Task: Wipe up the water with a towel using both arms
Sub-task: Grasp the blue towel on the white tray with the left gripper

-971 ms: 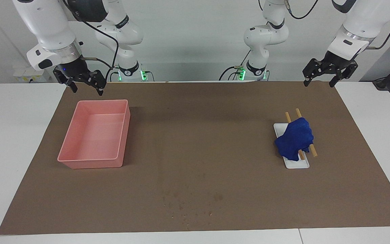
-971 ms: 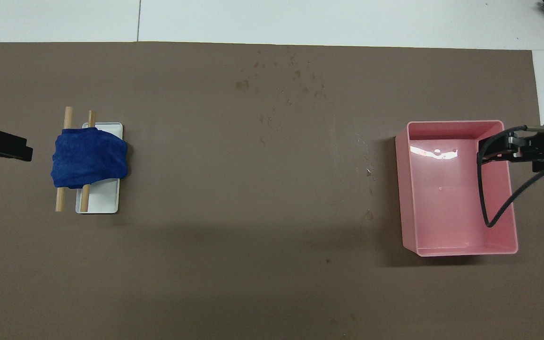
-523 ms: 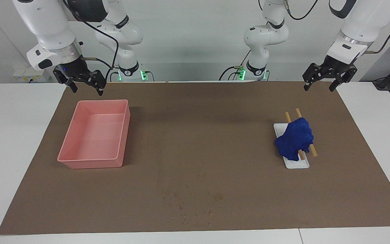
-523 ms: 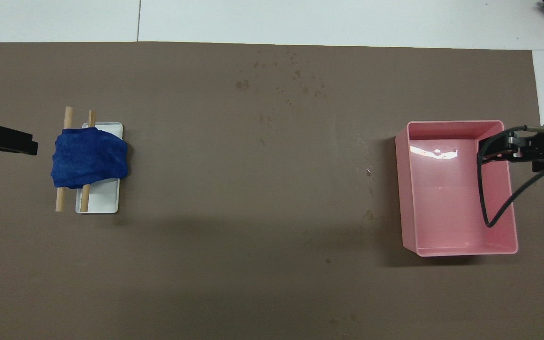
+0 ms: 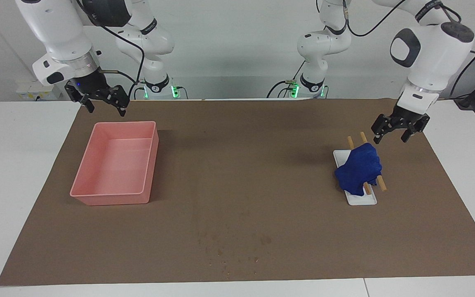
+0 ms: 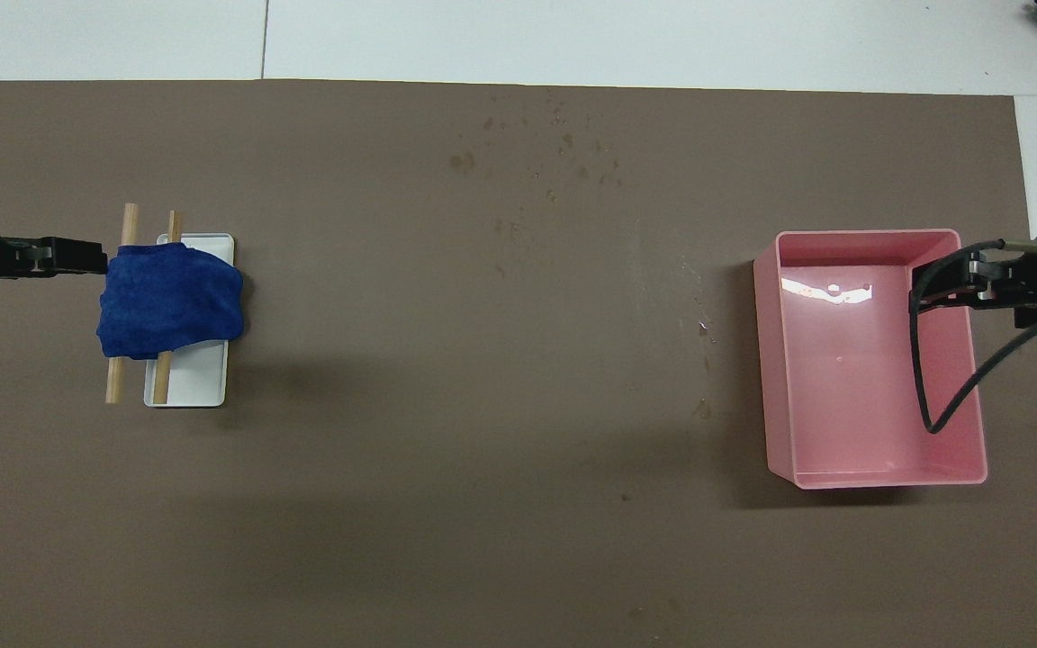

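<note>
The deep-blue towel (image 5: 360, 168) (image 6: 169, 301) lies draped over two wooden sticks on a small white tray (image 5: 365, 199) (image 6: 198, 385) toward the left arm's end of the table. My left gripper (image 5: 390, 140) (image 6: 77, 258) is open and hangs in the air just beside the towel's edge, not touching it. My right gripper (image 5: 104, 110) (image 6: 951, 286) is open and waits above the corner of the pink bin. Small water drops (image 5: 229, 251) (image 6: 554, 148) dot the brown mat mid-table, farther from the robots.
A pink rectangular bin (image 5: 91, 194) (image 6: 870, 475) stands toward the right arm's end of the table. A brown mat (image 5: 237, 165) (image 6: 482, 405) covers the white table.
My left arm has swung down and forward from near its base until its gripper hangs beside the towel. The right arm has not moved.
</note>
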`<state>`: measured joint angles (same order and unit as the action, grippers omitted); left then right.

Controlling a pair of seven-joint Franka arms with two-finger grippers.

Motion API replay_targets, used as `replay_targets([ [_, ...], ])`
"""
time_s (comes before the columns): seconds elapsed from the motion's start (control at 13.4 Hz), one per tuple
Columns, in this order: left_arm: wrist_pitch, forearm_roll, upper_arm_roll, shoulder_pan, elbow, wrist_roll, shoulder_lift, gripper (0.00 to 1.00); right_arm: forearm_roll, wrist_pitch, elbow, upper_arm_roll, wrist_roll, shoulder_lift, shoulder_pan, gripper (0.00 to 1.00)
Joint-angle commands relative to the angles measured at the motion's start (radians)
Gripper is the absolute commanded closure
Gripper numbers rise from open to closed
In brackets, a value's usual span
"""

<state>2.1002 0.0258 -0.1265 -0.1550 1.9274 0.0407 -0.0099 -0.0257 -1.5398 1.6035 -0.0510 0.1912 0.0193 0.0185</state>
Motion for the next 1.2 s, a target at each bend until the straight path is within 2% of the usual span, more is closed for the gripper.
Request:
replay_targets([
  [0.0, 0.153, 0.002, -0.005, -0.012, 0.11, -0.019, 0.011, 0.0, 0.02, 0.007, 0.003, -0.007, -0.021, 0.005, 0.015, 0.0],
  [0.15, 0.173, 0.002, -0.005, -0.014, 0.13, -0.039, 0.031, 0.01, 0.02, 0.007, 0.003, -0.007, -0.021, 0.005, 0.015, 0.0],
  [0.37, 0.231, 0.002, -0.005, -0.003, 0.185, -0.067, 0.025, 0.1, 0.02, 0.009, 0.004, -0.007, -0.021, 0.005, 0.017, 0.0],
  [0.6, 0.27, -0.003, -0.005, -0.005, 0.208, -0.065, 0.028, 0.13, 0.018, 0.009, 0.003, -0.007, -0.021, 0.005, 0.015, 0.0],
  [0.82, 0.267, -0.009, -0.005, -0.008, 0.205, -0.065, 0.03, 0.3, 0.018, 0.007, 0.003, -0.007, -0.021, 0.005, 0.017, 0.0],
  [1.12, 0.261, -0.009, -0.005, -0.008, 0.202, -0.065, 0.03, 0.64, 0.02, 0.007, 0.003, -0.007, -0.021, 0.005, 0.017, 0.0],
])
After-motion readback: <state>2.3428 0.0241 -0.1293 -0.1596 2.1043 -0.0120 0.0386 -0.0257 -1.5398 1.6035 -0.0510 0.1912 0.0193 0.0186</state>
